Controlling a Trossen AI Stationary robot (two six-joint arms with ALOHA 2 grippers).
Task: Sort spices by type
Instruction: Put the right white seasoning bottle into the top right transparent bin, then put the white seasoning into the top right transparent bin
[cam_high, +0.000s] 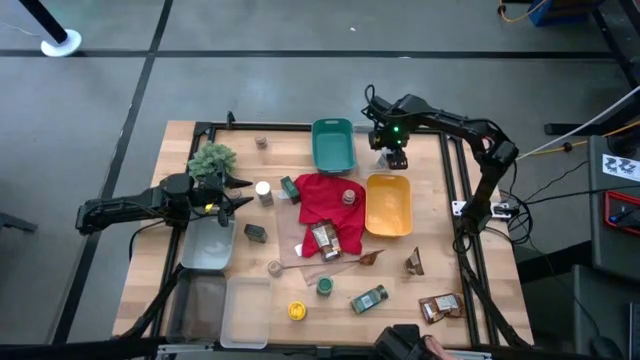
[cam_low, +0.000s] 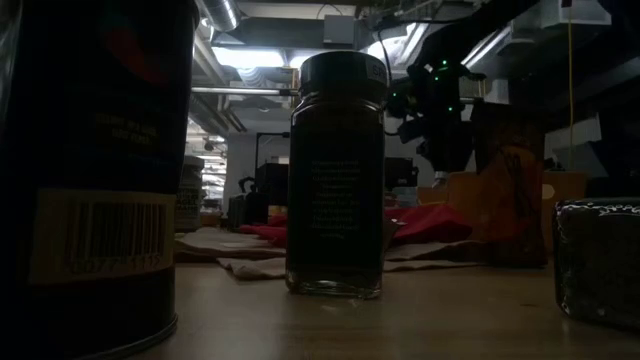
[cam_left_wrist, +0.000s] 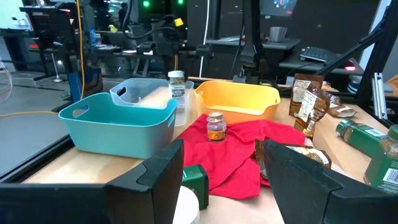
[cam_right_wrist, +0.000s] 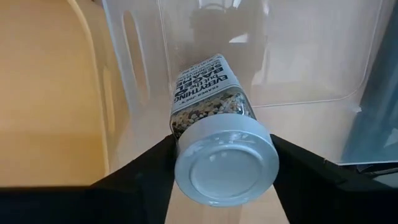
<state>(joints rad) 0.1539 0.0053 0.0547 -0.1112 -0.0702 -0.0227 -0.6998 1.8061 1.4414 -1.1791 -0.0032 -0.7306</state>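
The right gripper (cam_right_wrist: 224, 163) is clasping a white-lidded jar (cam_right_wrist: 217, 146) between its fingers, over a clear bin (cam_right_wrist: 298, 56); the left gripper (cam_left_wrist: 221, 168) is hanging open, empty.

The pale wooden tabletop (cam_high: 440, 215) carries a teal plastic bin (cam_high: 333, 146), a yellow plastic bin (cam_high: 388, 204), a crumpled red cloth (cam_high: 325, 198), a bushy green plant (cam_high: 211, 159) and scattered brown foil packets (cam_high: 439, 307).

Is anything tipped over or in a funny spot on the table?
Yes. A green-lidded jar lies on its side near the front edge, while other jars stand upright. One small jar stands on the red cloth. The right gripper holds a white-lidded jar upright over a clear bin.
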